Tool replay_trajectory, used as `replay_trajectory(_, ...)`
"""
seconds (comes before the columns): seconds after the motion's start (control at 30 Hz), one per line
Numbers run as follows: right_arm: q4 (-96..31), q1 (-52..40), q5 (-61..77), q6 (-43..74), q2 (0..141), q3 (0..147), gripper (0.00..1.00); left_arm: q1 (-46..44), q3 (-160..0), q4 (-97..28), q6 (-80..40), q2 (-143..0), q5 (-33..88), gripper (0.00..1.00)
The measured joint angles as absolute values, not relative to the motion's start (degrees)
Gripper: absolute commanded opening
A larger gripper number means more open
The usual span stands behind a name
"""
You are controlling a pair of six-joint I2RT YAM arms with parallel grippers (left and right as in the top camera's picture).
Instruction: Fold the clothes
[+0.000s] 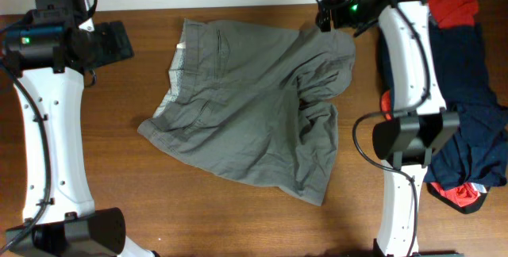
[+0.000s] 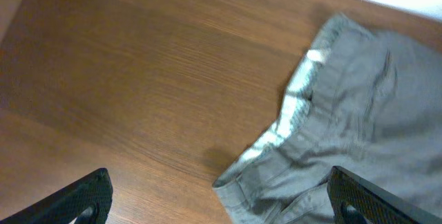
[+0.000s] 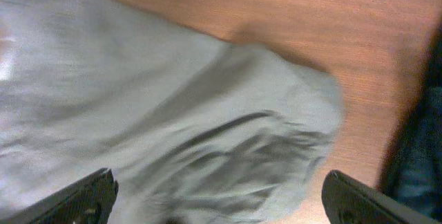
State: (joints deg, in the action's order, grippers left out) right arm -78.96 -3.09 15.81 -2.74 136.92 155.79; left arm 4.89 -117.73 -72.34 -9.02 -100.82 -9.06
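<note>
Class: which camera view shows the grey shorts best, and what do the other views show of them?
The overhead view: the whole shorts are in frame, spread flat though rumpled. The left wrist view shows only the waistband end. The right wrist view shows much of the body and a rumpled leg, blurred.

Left hand point(image 2: 219, 182), right hand point(image 3: 217, 182) (fingers point(image 3: 90, 196) splayed)

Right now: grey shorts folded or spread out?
Spread, not folded: the shorts lie opened out on the table, waistband and both legs showing, with some rumpling at the far leg.
</note>
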Motion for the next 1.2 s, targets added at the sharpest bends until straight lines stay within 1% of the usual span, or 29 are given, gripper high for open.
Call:
replay_trajectory(0.03, -82.0, -3.1, 17.9, -2.8, 136.7, 159.9, 0.98, 4.9, -117.7, -72.6, -6.0, -100.8, -7.5, 0.99)
replay_trajectory(0.1, -88.0, -3.1, 19.9, -2.4, 136.7, 166.6, 0.92, 4.9, -117.7, -73.1, -1.7, -100.8, -4.7, 0.99)
replay_trajectory(0.13, -91.3, -3.1, 20.6, -1.9, 136.7, 170.3, 0.86, 4.9, -117.7, -73.9, 0.7, -100.8, -2.5, 0.99)
replay_trajectory(0.2, -96.8, -3.1, 20.7, -0.1, 135.8, 176.9, 0.84, 4.9, -117.7, -75.9, 3.7, -100.8, 0.0, 0.99)
replay_trajectory(0.3, -97.0, -3.7, 20.7, 3.6, 131.5, 176.9, 0.82, 4.9, -117.7, -81.0, 5.1, -100.8, 1.6, 0.99)
replay_trajectory(0.33, -96.9, -4.2, 20.4, 4.4, 130.1, 176.3, 0.81, 4.9, -117.7, -83.0, 4.7, -100.8, 1.8, 0.99)
replay_trajectory(0.4, -96.9, -5.8, 19.6, 5.7, 126.7, 173.9, 0.81, 4.9, -117.7, -86.2, 3.6, -100.7, 2.1, 0.99)
replay_trajectory(0.47, -96.8, -8.5, 16.9, 6.7, 122.1, 168.9, 0.81, 4.9, -117.7, -88.9, 2.9, -100.4, 2.2, 0.99)
replay_trajectory(0.53, -97.0, -11.3, 13.5, 7.9, 116.9, 162.4, 0.84, 4.9, -117.7, -90.9, 2.4, -99.4, 2.3, 0.99)
replay_trajectory(0.63, -97.0, -13.5, 10.0, 9.6, 110.2, 152.0, 0.86, 4.9, -117.7, -93.1, 2.0, -96.8, 1.9, 0.99)
replay_trajectory(0.67, -97.0, -14.2, 8.5, 10.5, 106.2, 145.1, 0.86, 4.9, -117.7, -94.0, 1.9, -95.2, 1.5, 0.99)
replay_trajectory(0.73, -97.0, -14.7, 7.3, 11.8, 102.1, 135.9, 0.86, 4.9, -117.7, -95.4, 1.9, -93.6, 0.3, 0.99)
replay_trajectory(0.83, -96.7, -15.8, 6.9, 12.7, 99.1, 123.0, 0.86, 4.9, -117.3, -95.4, 1.9, -92.5, -1.3, 0.99)
replay_trajectory(0.9, -95.0, -17.4, 6.9, 13.4, 98.9, 114.5, 0.86, 4.9, -114.3, -93.2, 2.0, -92.2, -1.9, 0.99)
replay_trajectory(1.03, -87.0, -23.0, 7.0, 15.1, 99.5, 97.1, 0.86, 4.9, -101.3, -82.1, 3.2, -92.4, -2.4, 0.99)
replay_trajectory(1.2, -80.1, -28.4, 7.2, 18.3, 99.4, 82.5, 0.86, 4.9, -88.3, -68.8, 3.7, -92.8, -2.6, 0.99)
